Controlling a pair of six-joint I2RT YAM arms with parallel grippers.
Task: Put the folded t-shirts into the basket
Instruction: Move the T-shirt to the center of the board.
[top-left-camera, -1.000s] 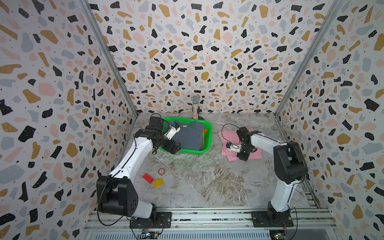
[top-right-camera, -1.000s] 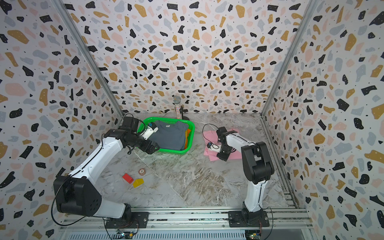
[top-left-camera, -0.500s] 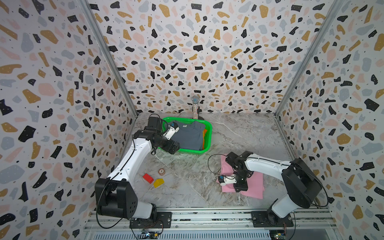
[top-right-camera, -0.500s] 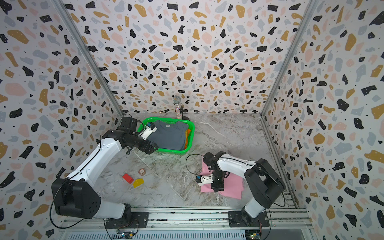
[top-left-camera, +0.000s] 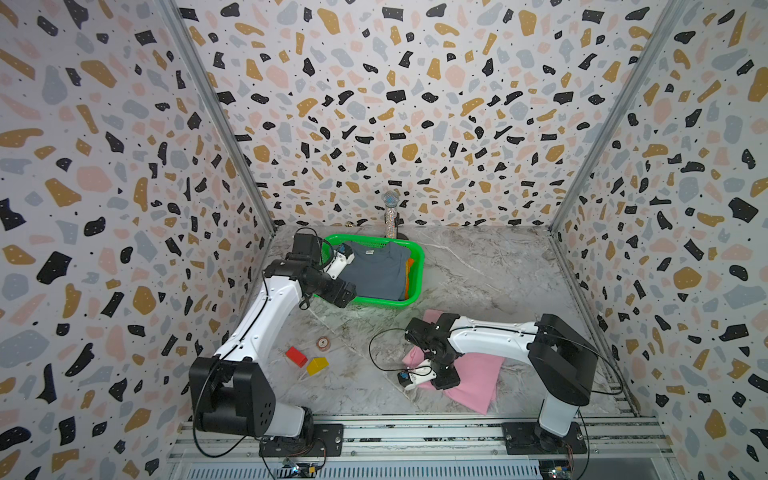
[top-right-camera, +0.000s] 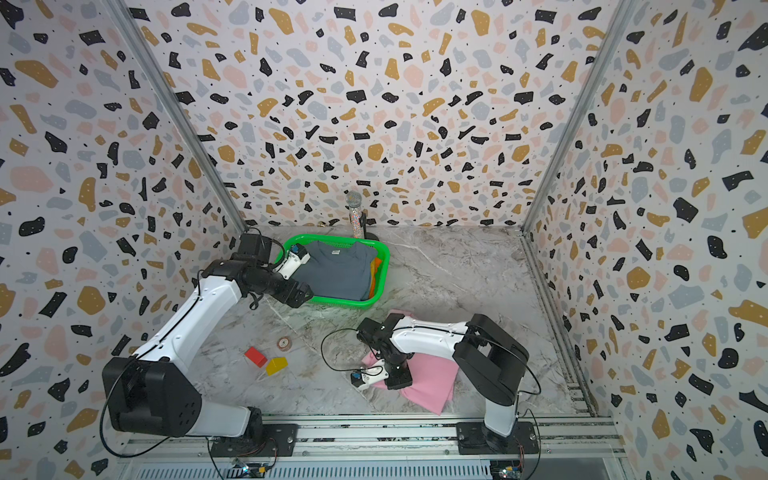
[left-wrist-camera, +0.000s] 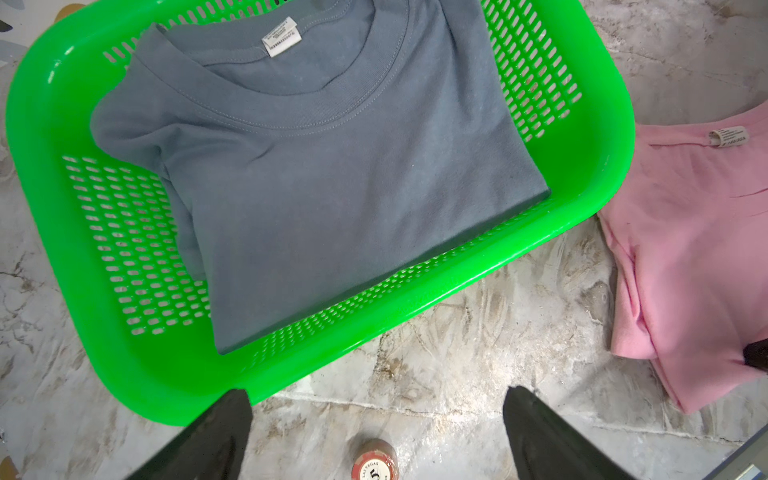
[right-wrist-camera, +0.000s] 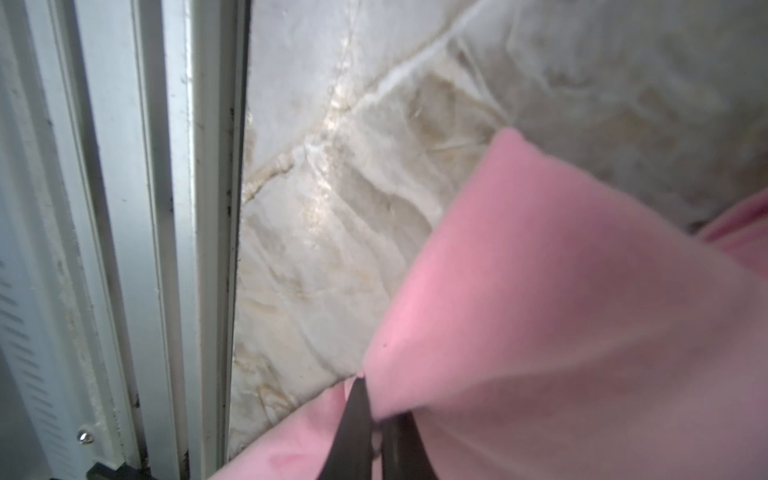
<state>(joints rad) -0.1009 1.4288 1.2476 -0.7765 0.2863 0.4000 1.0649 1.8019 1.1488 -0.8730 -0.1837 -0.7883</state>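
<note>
The green basket (top-left-camera: 419, 266) (top-right-camera: 385, 266) (left-wrist-camera: 598, 174) stands at the back left of the table. In it a grey-blue folded t-shirt (top-left-camera: 376, 272) (top-right-camera: 336, 270) (left-wrist-camera: 332, 174) lies on top, and an orange t-shirt edge (top-left-camera: 409, 269) shows beside it. My left gripper (top-left-camera: 341, 293) (top-right-camera: 297, 293) (left-wrist-camera: 376, 395) hovers open and empty at the basket's front left corner. A light pink t-shirt (top-left-camera: 473, 376) (top-right-camera: 430, 384) (left-wrist-camera: 685, 249) (right-wrist-camera: 561, 311) lies rumpled on the table front right. My right gripper (top-left-camera: 446, 380) (top-right-camera: 399, 378) (right-wrist-camera: 374, 411) is shut on its fabric, near the front.
A red block (top-left-camera: 296, 356), a yellow block (top-left-camera: 317, 365) and a poker chip (top-left-camera: 323, 343) (left-wrist-camera: 374, 461) lie front left. A glittery microphone (top-left-camera: 390, 214) stands behind the basket. The metal front rail (right-wrist-camera: 174, 249) runs close to the right gripper, whose cable loops over the table.
My right gripper has dragged the pink t-shirt from the back right toward the front rail, and the shirt has bunched up. The left arm has barely moved.
</note>
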